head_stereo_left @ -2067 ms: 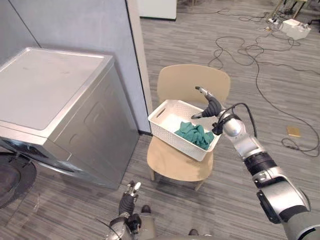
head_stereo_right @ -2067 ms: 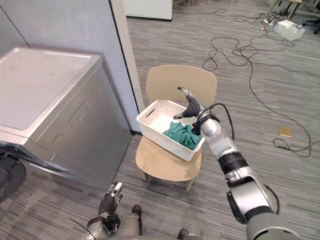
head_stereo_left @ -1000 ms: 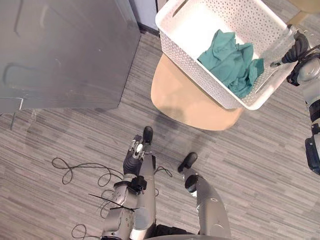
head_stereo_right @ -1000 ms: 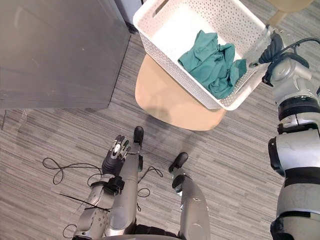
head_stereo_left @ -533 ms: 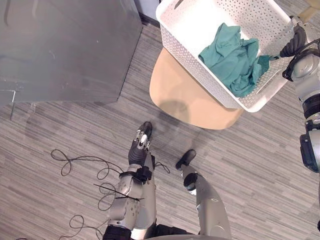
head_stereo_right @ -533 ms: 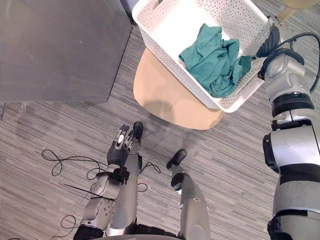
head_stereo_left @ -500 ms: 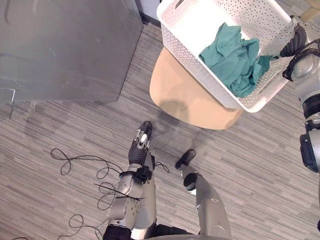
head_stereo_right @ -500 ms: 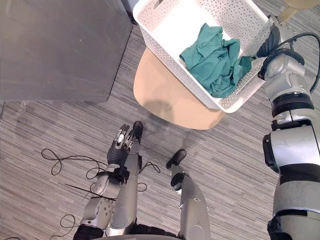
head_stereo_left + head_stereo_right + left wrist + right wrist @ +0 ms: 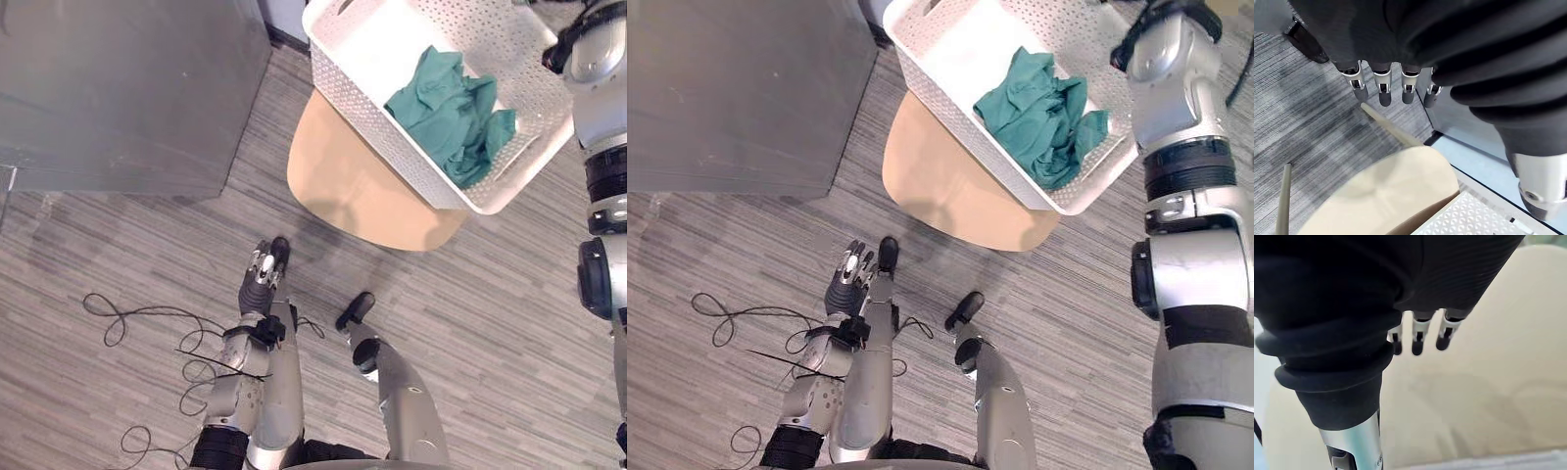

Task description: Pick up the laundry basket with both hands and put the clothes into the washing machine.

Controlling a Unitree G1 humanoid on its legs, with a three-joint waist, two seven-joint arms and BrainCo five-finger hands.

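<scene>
Your basket [image 9: 392, 116] sits on the seat of the tan chair [image 9: 362, 191], and neither hand holds it. It is white and perforated, set at a slant to the seat. The green clothes [image 9: 453, 116] lie bunched in its right half; the left half of its bottom is bare. The washer [image 9: 118, 88] stands to the left of the chair, grey, with a strip of floor [image 9: 108, 245] between them.

Your left hand [image 9: 261, 284] hangs above the height of the seat and well apart from the basket, in front of the chair and a little to its left. Its fingers [image 9: 1382, 93] are straight and spread, with nothing in them. In its wrist view they point toward the top of the seat's front edge and a chair leg, with the washer's side just past them and a corner of the basket at the lower edge.

Your right arm runs up the right side of the head views and passes beside the basket's right end. In its wrist view the right hand [image 9: 1418, 339] is above the basket's far right corner, in front of the chair's backrest. The fingers hang loose and uncurled, and they grip nothing. They do not touch the backrest. You cannot tell from that view how close the hand is to the basket's rim.

A dark cable loops on the floor to the left of your left arm.
</scene>
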